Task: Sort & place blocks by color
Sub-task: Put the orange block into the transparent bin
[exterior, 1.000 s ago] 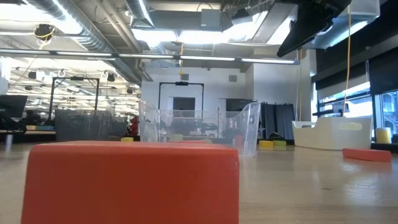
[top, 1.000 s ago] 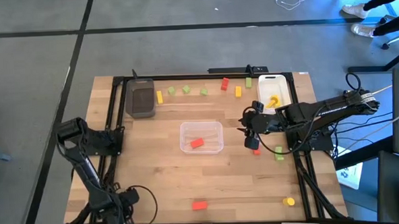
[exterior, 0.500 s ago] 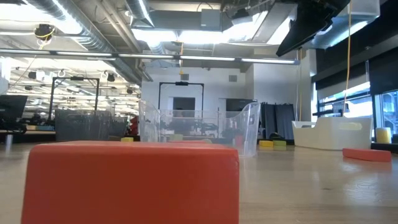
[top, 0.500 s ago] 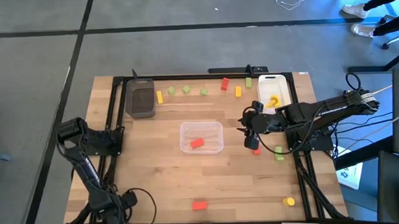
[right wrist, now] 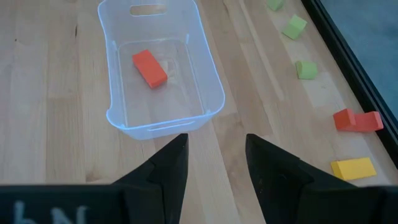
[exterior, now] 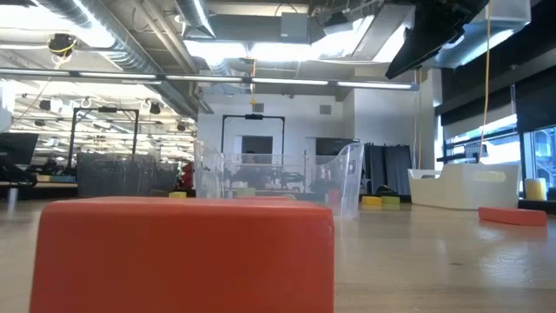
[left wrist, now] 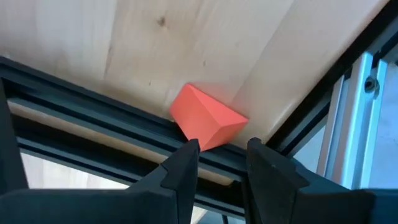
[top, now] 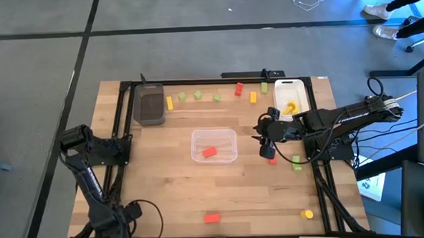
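Red, yellow and light green blocks lie scattered on the table. A row of them sits along the far edge, a red block lies in the clear tray, and yellow ones lie in the white tray. My right gripper hovers open, right of the clear tray, with a red block on the table just beside it. My left gripper is open by the near-left corner, facing a red block that rests near the near edge.
A dark grey tray stands at the far left. A green block and a yellow block lie on the right side. Black frame rails border the table. The low view's lower left is filled by the near red block.
My left gripper has drifted a little toward the table's left edge, near the near edge. The right arm and the blocks have kept still.
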